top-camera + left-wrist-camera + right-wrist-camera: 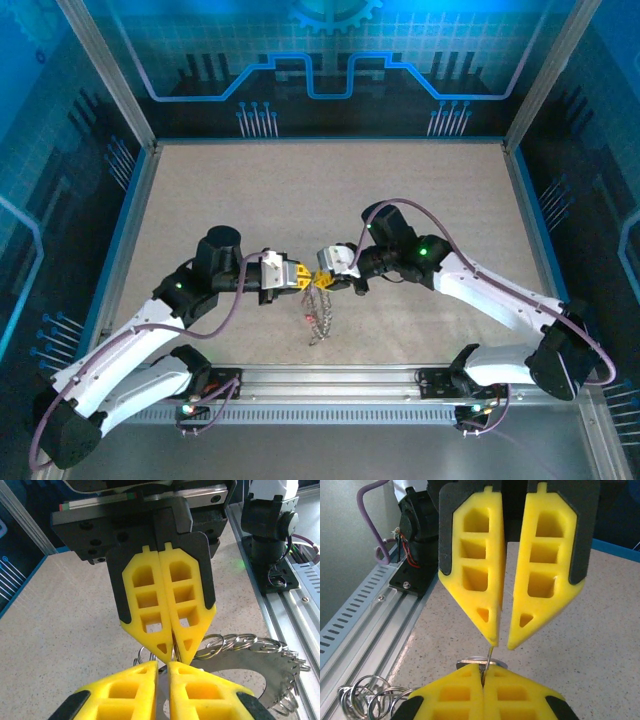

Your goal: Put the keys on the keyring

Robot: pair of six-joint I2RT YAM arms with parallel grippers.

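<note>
Top view: both arms reach inward over the speckled table (330,190) and meet tip to tip near its front middle. The left gripper (297,277) and right gripper (322,280) face each other, fingertips almost touching. The keys (318,320) trail from that meeting point toward the metal rail (330,380) at the near edge; whether their lower end rests on the table cannot be told.

Left wrist view: the right gripper (173,655) points down, its yellow fingers pressed flat together. Beside its tips lies a row of overlapping wire rings (235,642) and, behind them, a flat grey disc with a jagged edge.

Right wrist view: the right gripper (482,672) has its fingers closed on a thin metal part at the top of the bunch. The left gripper (501,644) stands above with a narrow gap between its tips; a fine metal edge touches one fingertip (492,639) only, not pinched. Loose rings (367,695) lie at lower left, beside the rail (365,620)
</note>
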